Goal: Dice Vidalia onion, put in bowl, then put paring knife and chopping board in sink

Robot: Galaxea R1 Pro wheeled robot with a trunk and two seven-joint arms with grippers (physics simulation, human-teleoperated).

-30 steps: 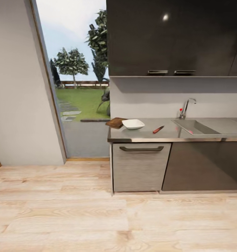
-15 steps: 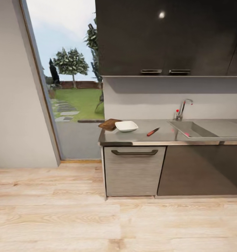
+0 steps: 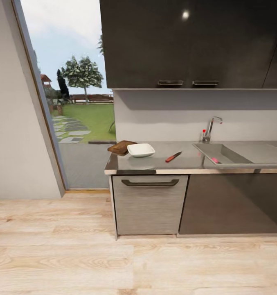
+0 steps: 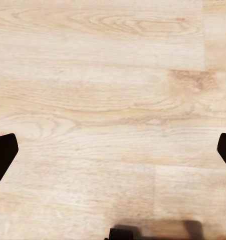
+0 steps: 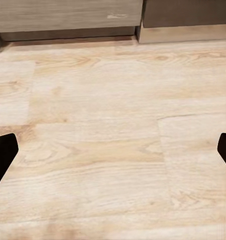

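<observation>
Plenty of pale wood floor (image 3: 73, 254): stretches across the lower head view and runs up to the cabinet fronts. Dark upper cabinets (image 3: 187, 41): hang above, glossy, with two slim handles at the lower edge. Grey wall (image 3: 15, 143) at left, then a tall glazed opening (image 3: 81, 114) onto lawn and trees.

Counter (image 3: 187, 162): long glossy grey slab on dark fronts, with a lighter drawer front (image 3: 150, 205) under its left end.

Sink (image 3: 226, 152): sits sunk into the counter's right part, with a flat drainboard beyond and a bent chrome tap (image 3: 210, 129) at the back.

Chopping board (image 3: 120, 146): lies at the counter's far left corner. Bowl (image 3: 140, 150): white, just right of the board and overlapping its edge from this angle; cannot tell whether touching. Paring knife (image 3: 173, 156): lies flat and slanted between bowl and sink, apart from both.

Vidalia onion (image 3: 215, 160): shows as a small pinkish spot inside the sink basin, near its front wall.

Left claw (image 4: 113, 155): spread wide over bare floor, dark fingertips (image 4: 2, 155) at the frame's edges, holding nothing. Right claw (image 5: 113, 155): likewise spread wide and unloaded, above floor near the cabinet base.
</observation>
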